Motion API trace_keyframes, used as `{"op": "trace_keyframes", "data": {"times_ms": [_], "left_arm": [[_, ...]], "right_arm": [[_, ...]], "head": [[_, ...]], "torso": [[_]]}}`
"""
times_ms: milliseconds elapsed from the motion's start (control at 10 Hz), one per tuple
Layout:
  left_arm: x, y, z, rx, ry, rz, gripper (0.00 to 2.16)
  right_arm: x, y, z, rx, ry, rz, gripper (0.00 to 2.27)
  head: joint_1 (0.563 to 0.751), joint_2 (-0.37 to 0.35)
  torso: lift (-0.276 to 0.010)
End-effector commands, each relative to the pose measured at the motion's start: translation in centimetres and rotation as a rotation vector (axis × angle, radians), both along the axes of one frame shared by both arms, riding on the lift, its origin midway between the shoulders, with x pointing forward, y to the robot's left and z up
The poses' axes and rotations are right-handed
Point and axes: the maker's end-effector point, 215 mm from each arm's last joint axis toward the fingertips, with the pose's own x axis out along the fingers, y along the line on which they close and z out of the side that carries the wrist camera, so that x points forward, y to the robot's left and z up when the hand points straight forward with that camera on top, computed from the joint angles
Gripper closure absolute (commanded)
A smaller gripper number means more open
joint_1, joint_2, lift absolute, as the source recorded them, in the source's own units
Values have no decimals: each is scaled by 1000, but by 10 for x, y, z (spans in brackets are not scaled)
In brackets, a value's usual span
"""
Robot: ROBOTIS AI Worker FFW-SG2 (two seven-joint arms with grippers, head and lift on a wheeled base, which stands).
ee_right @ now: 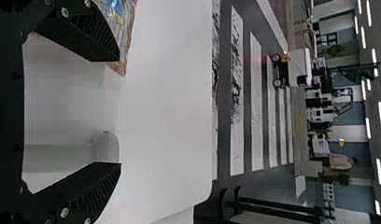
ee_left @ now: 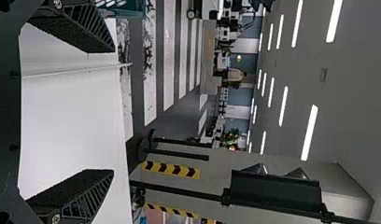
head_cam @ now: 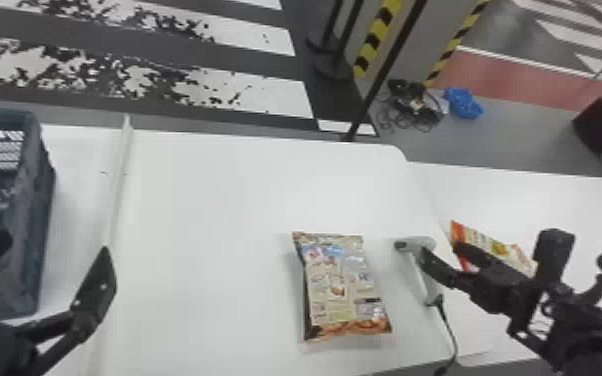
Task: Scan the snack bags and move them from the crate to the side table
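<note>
My left gripper [head_cam: 45,267] stands open beside the blue-grey crate [head_cam: 27,215] at the head view's left; the left wrist view has that gripper [ee_left: 113,111] with nothing between its fingers. A snack bag [head_cam: 340,285] lies flat on the white table, printed panels up. To its right is a white handheld scanner [head_cam: 420,275] with a cable. Over the scanner is my right gripper [head_cam: 440,250]. In the right wrist view this gripper [ee_right: 118,112] is open, the scanner's rounded end [ee_right: 106,147] between its fingers and the bag [ee_right: 128,32] beside one. An orange-red bag [head_cam: 500,250] lies partly behind the right gripper.
The white table [head_cam: 225,200] meets a second white table [head_cam: 530,195] on the right. A raised white strip [head_cam: 119,180] crosses the table near the crate. Dark poles [head_cam: 387,70] and striped posts stand behind the far edge.
</note>
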Motion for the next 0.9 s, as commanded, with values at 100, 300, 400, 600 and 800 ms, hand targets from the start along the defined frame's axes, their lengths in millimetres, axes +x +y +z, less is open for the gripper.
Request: {"op": "trace_keyframes", "data": {"times_ms": [100, 300, 400, 600, 800], "left_arm": [[-4, -2, -3, 8, 5, -5, 70], [-6, -3, -6, 14, 10, -8, 70], [-7, -3, -8, 17, 13, -9, 70], [-8, -1, -14, 22, 19, -8, 70], [-7, 0, -12, 18, 4, -7, 70]], "right_arm": [[-8, 32, -8, 267, 244, 139, 76], [3, 45, -36, 342, 396, 228, 80], [6, 49, -53, 366, 445, 248, 80], [4, 55, -79, 329, 481, 280, 80], [-7, 74, -100, 311, 531, 330, 80]], "head": [[695, -350], [695, -350], [695, -350], [695, -350], [695, -350]], "torso": [[-87], [-87], [-87], [-87], [-87]]}}
